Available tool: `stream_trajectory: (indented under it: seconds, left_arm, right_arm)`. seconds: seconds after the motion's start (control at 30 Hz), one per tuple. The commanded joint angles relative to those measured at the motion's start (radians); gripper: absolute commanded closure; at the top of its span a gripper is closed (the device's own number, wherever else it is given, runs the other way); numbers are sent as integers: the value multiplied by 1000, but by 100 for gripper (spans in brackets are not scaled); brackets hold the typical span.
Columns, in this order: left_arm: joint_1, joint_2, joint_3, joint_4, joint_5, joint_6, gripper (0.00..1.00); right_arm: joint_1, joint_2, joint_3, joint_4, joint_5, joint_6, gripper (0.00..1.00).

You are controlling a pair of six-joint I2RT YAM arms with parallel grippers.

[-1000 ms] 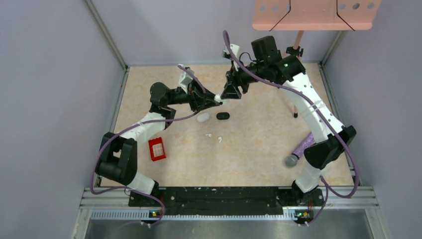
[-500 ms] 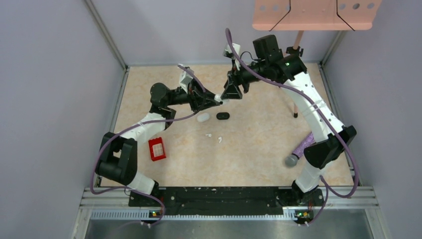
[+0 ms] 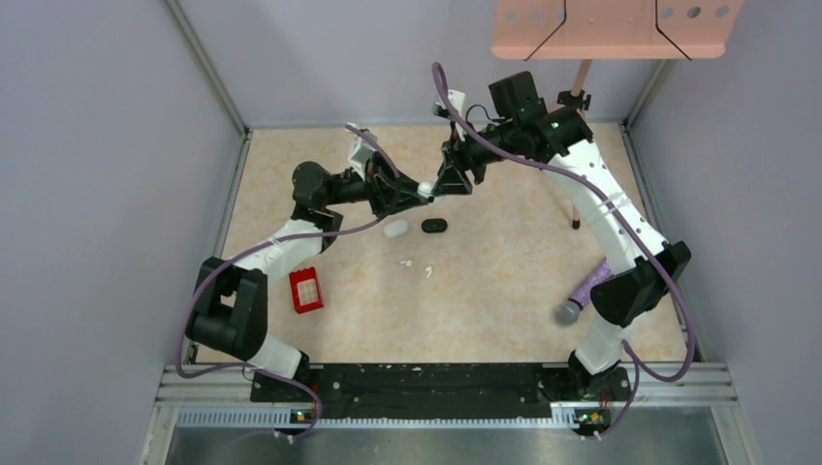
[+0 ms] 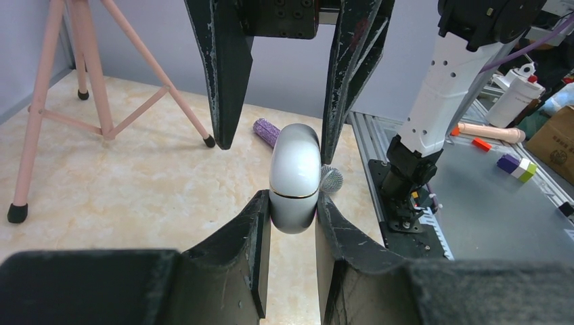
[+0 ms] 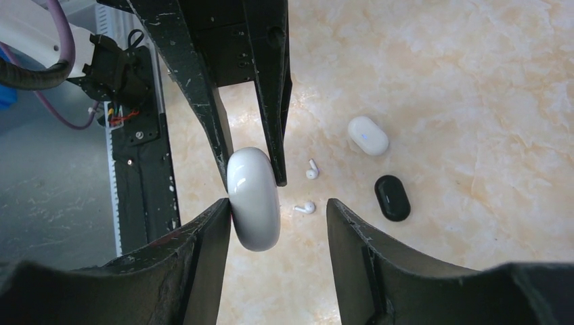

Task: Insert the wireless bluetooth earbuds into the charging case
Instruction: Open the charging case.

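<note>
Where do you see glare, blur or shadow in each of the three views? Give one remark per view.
Left wrist: glare streaks the white case pinched in the left gripper; the near fingers look soft. Right wrist: soft sheen on the case; the two white earbuds on the table look sharp. Top external: even light, faint shadows.

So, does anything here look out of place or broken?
Nothing looks broken or spilled. Two tiny white earbuds lie loose on the table near a white case and a black case, while the left gripper holds a third case, white and shut, up in the air.
</note>
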Motion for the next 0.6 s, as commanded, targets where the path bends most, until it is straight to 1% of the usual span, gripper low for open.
stream_trajectory:
  seconds: [0.0,0.27,0.57]
  left_arm:
    - [4,-12,13,53,18,-4,100]
    - [0,-8,6,47,30,18,100]
    - [-2,-1,12,38,31,27,100]
  right_arm:
    - [-5,11,15,6,42,-15,48]
    - [-23,34,81,15,94,0,53]
    - [-36,40,109,19,106,8,54]
